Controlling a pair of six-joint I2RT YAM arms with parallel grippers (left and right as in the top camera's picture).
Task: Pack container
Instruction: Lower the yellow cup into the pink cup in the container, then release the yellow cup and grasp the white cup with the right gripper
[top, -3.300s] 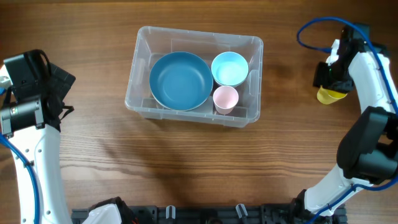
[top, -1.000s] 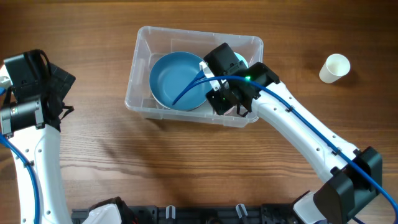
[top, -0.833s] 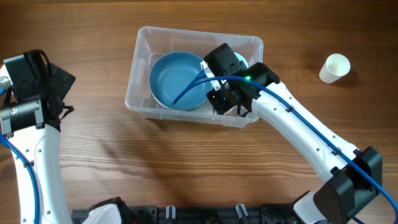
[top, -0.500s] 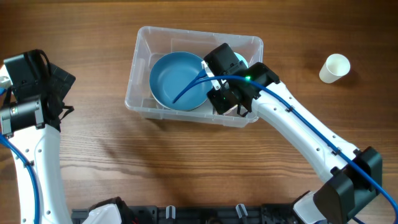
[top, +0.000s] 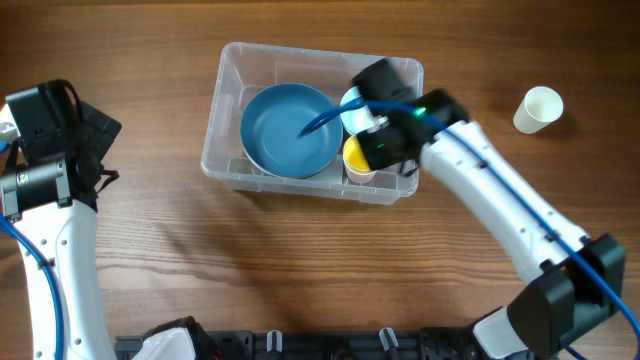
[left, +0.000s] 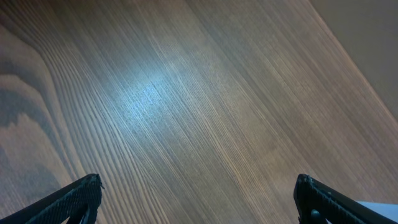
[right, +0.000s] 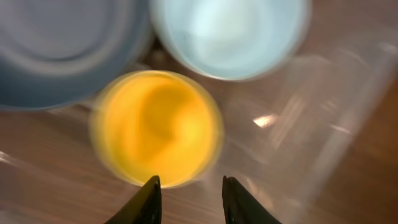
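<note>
The clear plastic container (top: 300, 188) stands at the table's middle. It holds a large blue bowl (top: 290, 130), a small light blue bowl (top: 352, 106) and a yellow cup (top: 358, 158) at its front right corner. My right gripper (top: 383, 150) hovers over the container's right side, open and empty. In the right wrist view its fingers (right: 189, 198) sit just short of the yellow cup (right: 155, 127), with the light blue bowl (right: 230, 31), the blue bowl (right: 62, 43) and the container wall (right: 323, 124) around it. My left gripper (left: 199, 202) is wide open over bare wood.
A white paper cup (top: 540, 108) stands on the table at the far right. My left arm (top: 45, 150) stays at the left edge, well away from the container. Black fixtures run along the front edge (top: 320, 345).
My right gripper has drawn back to the right from low inside the container, uncovering the yellow cup, which now stands where the pink cup stood. The left arm has not moved.
</note>
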